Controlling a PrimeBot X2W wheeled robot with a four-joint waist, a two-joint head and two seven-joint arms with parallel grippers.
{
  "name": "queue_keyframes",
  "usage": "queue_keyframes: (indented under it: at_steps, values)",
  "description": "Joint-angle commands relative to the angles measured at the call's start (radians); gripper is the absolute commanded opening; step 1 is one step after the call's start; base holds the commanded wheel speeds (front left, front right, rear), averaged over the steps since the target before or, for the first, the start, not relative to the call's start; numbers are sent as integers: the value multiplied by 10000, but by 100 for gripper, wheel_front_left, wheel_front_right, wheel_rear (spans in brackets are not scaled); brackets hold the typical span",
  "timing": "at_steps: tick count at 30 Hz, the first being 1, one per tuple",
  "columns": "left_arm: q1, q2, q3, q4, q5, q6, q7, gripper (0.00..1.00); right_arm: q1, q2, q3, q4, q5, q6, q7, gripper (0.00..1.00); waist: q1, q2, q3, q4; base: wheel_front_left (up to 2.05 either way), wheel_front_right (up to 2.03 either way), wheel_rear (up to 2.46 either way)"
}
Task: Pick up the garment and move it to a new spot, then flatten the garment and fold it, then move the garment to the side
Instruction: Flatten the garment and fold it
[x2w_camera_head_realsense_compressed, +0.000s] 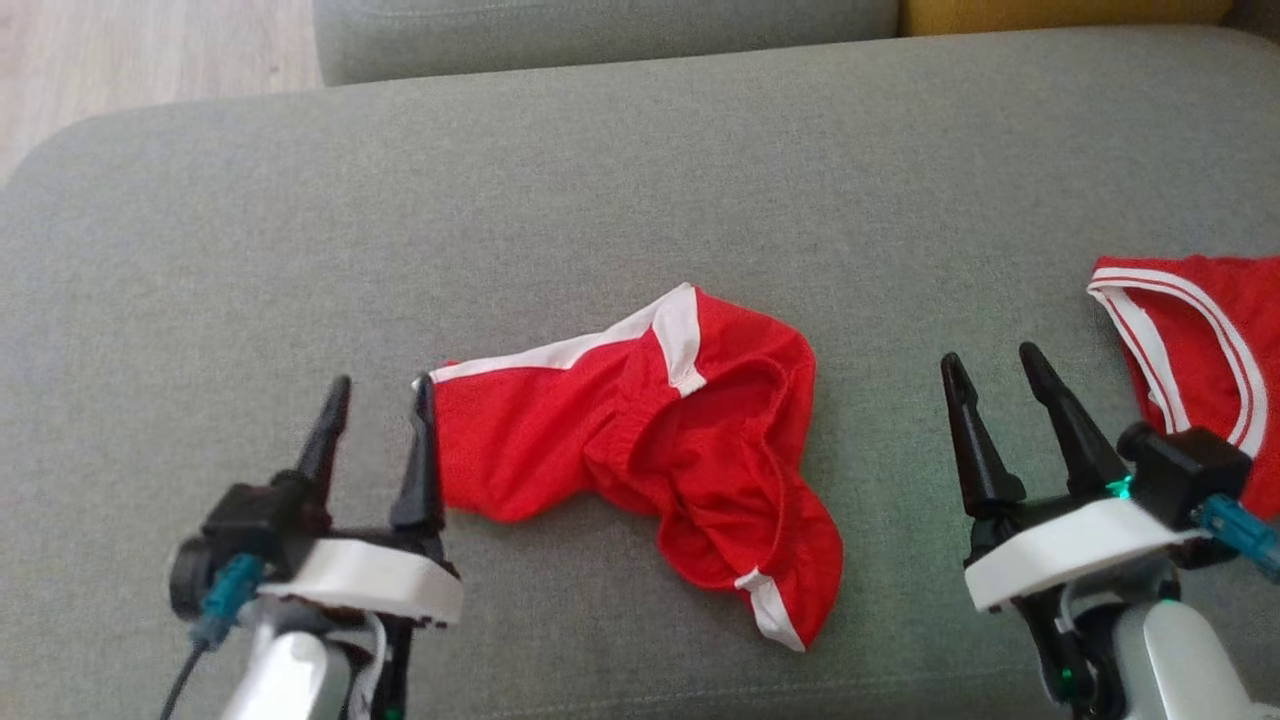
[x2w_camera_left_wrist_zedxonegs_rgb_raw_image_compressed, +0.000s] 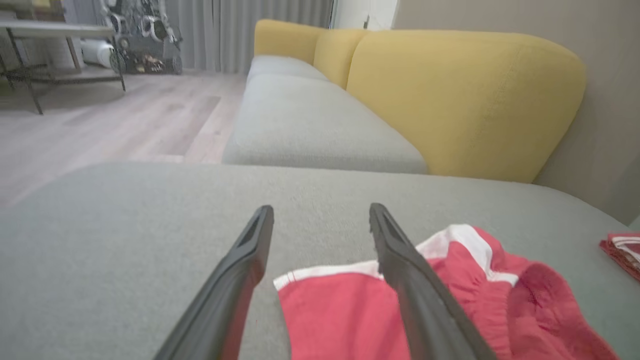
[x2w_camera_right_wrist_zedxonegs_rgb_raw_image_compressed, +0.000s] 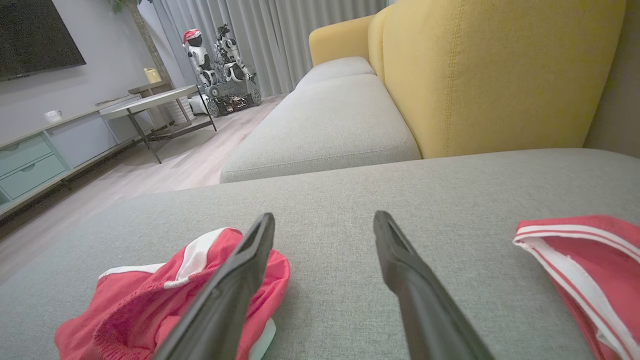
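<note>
Item: red shorts (x2w_camera_head_realsense_compressed: 650, 430), crumpled, centre of grey cushion (x2w_camera_head_realsense_compressed: 600, 180), unheld. Left gripper (x2w_camera_head_realsense_compressed: 382, 400) wide, at the left hem; right gripper (x2w_camera_head_realsense_compressed: 990, 365) wide, empty. Risk: bunched waistband likely folds unevenly unless flattened.

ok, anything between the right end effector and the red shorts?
Nothing. In the head view, bare grey cushion lies between the right end effector and the shorts.

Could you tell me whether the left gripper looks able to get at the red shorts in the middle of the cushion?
Probably yes: the left gripper stands open right at the white-trimmed corner of the red shorts on the grey cushion, with nothing between them.
</note>
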Motion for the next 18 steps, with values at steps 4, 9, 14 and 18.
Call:
queue_keyframes:
  at_steps: [4, 9, 14, 18]
  values:
    - [-356, 418, 748, -649, 415, 260, -165, 100, 67, -86, 143, -431, -147, -9, 70, 100, 0, 0, -227, 38, 0, 0, 0]
    - [125, 679, 931, -781, 529, 379, -173, 100, 262, -79, 125, -529, -282, -9, 125, 100, 0, 0, -449, 13, 0, 0, 0]
    - [471, 747, 906, -794, 493, 435, -107, 100, 381, -36, 58, -619, -304, -9, 177, 100, 0, 0, -564, 14, 0, 0, 0]
    - [613, 795, 885, -805, 446, 455, -23, 100, 419, 18, 36, -698, -317, -9, 210, 100, 0, 0, -645, 27, 0, 0, 0]
